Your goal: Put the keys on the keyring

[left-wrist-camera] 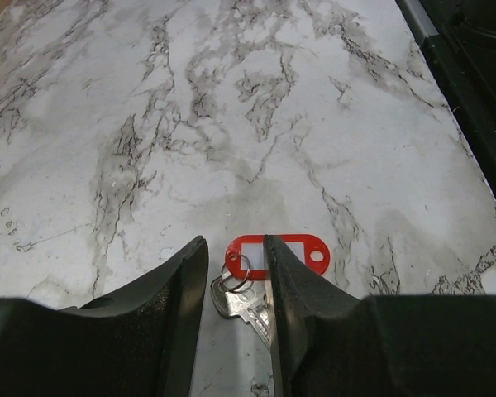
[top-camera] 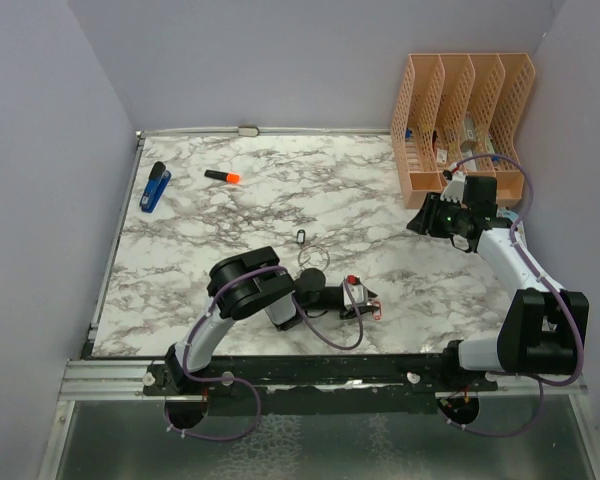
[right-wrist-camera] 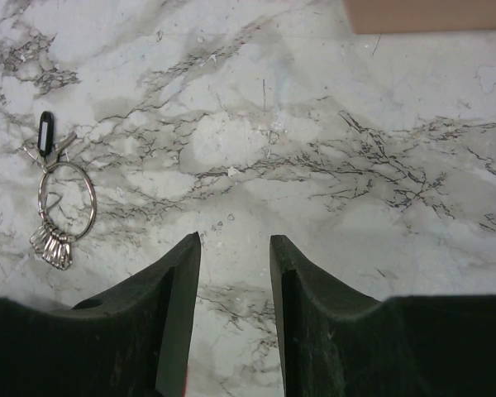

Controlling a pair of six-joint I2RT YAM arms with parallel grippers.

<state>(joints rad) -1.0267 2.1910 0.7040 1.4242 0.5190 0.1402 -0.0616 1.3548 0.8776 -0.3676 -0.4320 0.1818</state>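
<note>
A silver key (left-wrist-camera: 238, 299) on a small split ring with a red rectangular tag (left-wrist-camera: 296, 251) lies flat on the marble table. My left gripper (left-wrist-camera: 236, 266) is open and low over it, its fingers either side of the key's head; the right finger covers part of the tag. In the top view the left gripper (top-camera: 363, 300) is at the front centre, by the tag (top-camera: 374, 309). The keyring (right-wrist-camera: 66, 198) lies flat with several small keys (right-wrist-camera: 53, 244) and a black tag (right-wrist-camera: 46, 132) at its top. My right gripper (right-wrist-camera: 234, 248) is open and empty, well right of the keyring (top-camera: 313, 256).
An orange file organiser (top-camera: 465, 120) stands at the back right, just behind the right gripper (top-camera: 426, 222). An orange-capped black marker (top-camera: 222, 176) and a blue object (top-camera: 155, 187) lie at the back left. Walls enclose the table on three sides.
</note>
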